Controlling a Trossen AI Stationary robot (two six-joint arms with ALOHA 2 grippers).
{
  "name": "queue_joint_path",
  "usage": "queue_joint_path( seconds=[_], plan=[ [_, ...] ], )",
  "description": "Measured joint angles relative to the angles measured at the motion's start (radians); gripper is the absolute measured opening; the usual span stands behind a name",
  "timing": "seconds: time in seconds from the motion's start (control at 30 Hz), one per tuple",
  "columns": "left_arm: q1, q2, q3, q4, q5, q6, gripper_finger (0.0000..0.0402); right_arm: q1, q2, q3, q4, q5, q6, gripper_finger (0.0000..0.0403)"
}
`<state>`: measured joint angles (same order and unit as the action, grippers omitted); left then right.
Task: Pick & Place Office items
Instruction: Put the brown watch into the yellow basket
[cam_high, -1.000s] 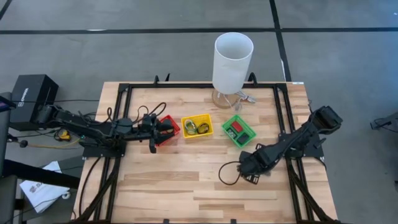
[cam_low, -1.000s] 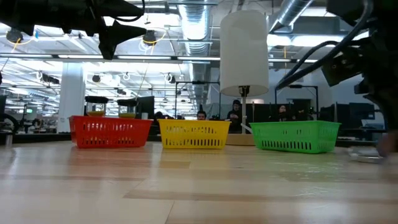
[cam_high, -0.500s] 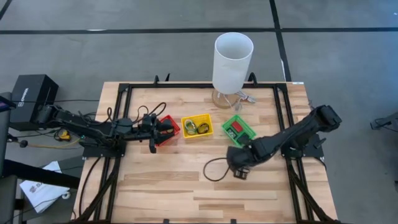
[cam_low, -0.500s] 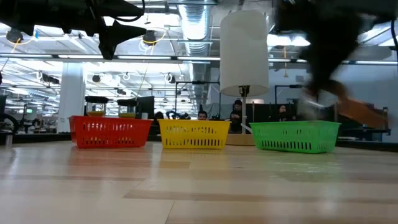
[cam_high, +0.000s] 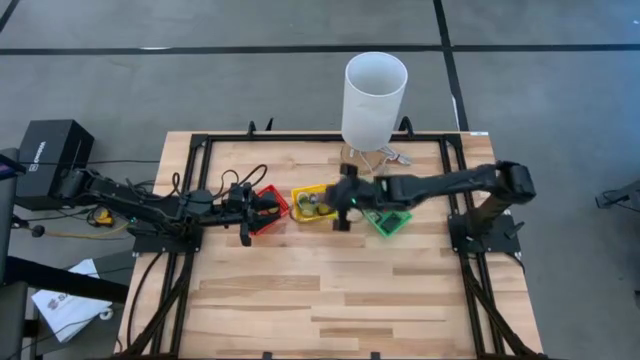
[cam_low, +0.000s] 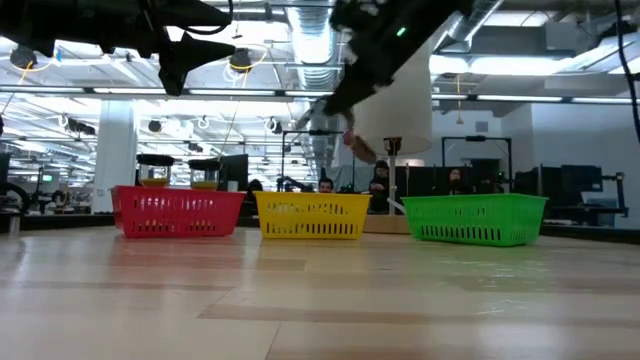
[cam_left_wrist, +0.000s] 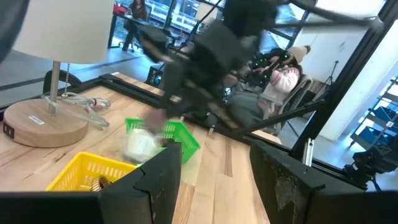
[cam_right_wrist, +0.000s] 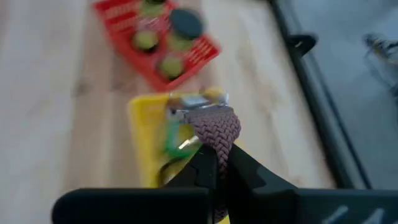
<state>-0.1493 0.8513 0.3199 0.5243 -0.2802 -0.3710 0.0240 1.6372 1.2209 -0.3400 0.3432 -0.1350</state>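
The right gripper (cam_high: 343, 213) hangs over the yellow basket (cam_high: 316, 203), pinched on a brownish braided band (cam_right_wrist: 214, 127). The left gripper (cam_high: 262, 210) hovers above the red basket (cam_high: 270, 208), fingers apart and empty; dark discs (cam_right_wrist: 186, 23) lie in that basket.

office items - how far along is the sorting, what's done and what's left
Done: round discs lie in the red basket, rings in the yellow basket, red pieces in the green basket.
In hand: the right gripper is shut on a braided band above the yellow basket. The left gripper hangs open by the red basket.
Left: dropping the band; no loose items show on the table.
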Motion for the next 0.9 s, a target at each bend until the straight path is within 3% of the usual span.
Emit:
queue_joint_path(
  seconds=[0.23, 0.47, 0.9],
  plan=[
    [0.0, 0.0, 0.0, 0.001, 0.0, 0.0, 0.0186, -0.115, 0.162, 0.0, 0.233, -0.058, -0.12, 0.0005],
    [0.0, 0.0, 0.0, 0.0, 0.0, 0.0, 0.0186, -0.123, 0.271, 0.008, 0.264, -0.059, -0.195, 0.0015],
    [-0.001, 0.0, 0.0, 0.0, 0.0, -0.008, 0.0186, -0.123, 0.278, 0.144, 0.053, -0.059, -0.118, 0.0098]
  ],
)
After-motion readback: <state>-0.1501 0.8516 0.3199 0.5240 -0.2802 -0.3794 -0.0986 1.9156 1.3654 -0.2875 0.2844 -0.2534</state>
